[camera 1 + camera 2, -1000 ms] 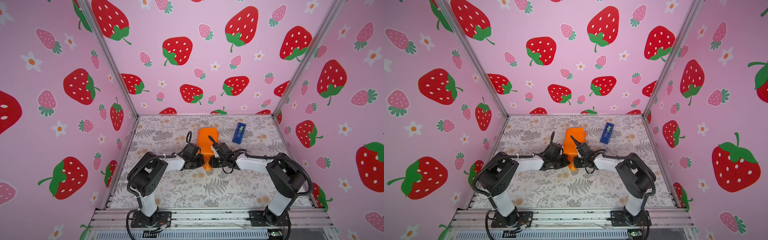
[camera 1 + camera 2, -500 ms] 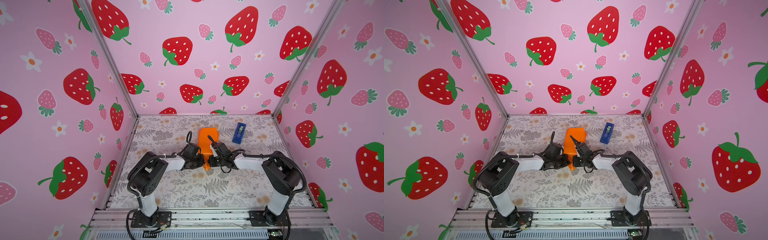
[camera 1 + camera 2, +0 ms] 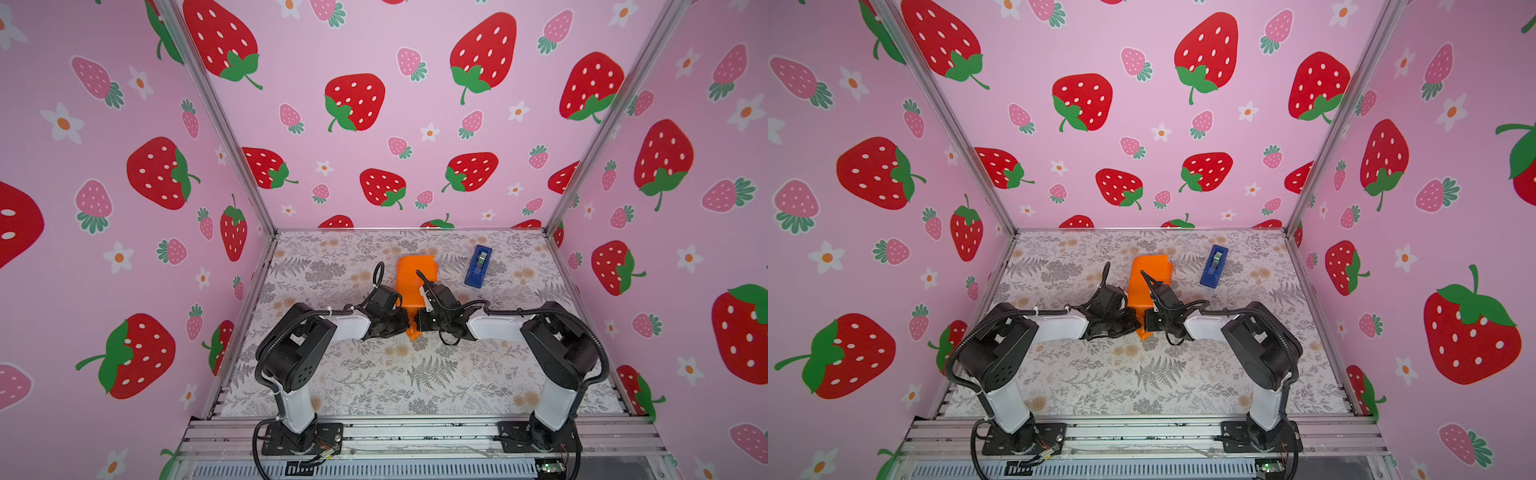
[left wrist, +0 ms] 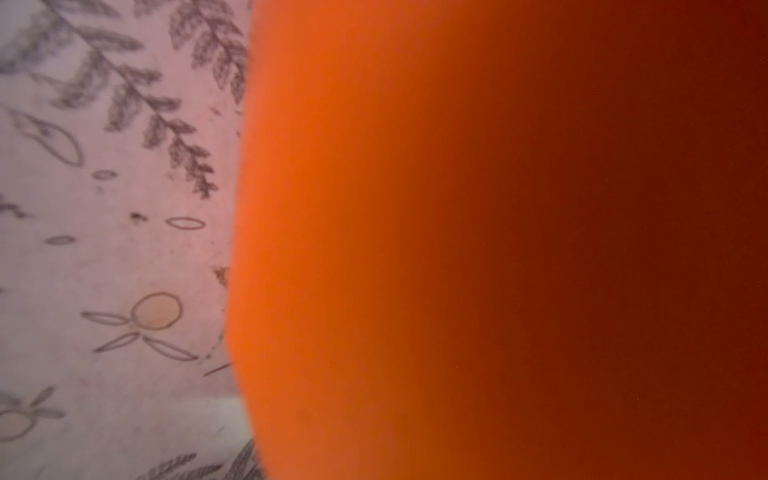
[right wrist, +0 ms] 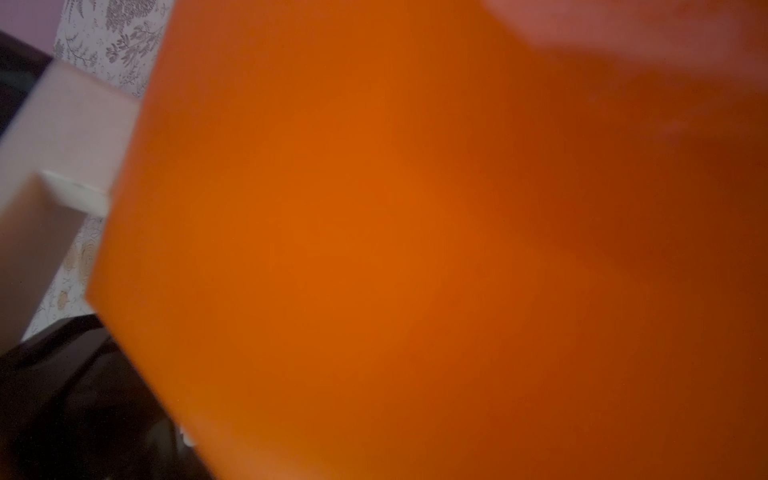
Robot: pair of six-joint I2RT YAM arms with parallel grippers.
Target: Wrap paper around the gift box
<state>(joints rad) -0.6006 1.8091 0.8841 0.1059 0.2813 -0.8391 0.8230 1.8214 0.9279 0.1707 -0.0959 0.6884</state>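
Only real change over the last second: the right gripper (image 3: 418, 321) finished closing, and its arm nudged in a touch toward the paper (image 3: 415, 276). The left gripper (image 3: 404, 326) hasn't budged, and its jaws are pressed together too. Both sit at the end of the paper farthest from the dispenser (image 3: 478, 267), with a little orange tab (image 3: 412, 333) poking out between them. My guess is they're pinching that end fold flat, but I can't tell if paper is actually between either pair of jaws. Both wrist views are mostly a blur of orange.

So it looks like late-stage wrapping to me, with the end flap being closed up and no tape on it that I can see.

The box is completely hidden. The paper makes a box-shaped bundle just left of the dispenser in both top views, so it's presumably inside. The dispenser seems to have a tape roll (image 3: 481, 259) in it.
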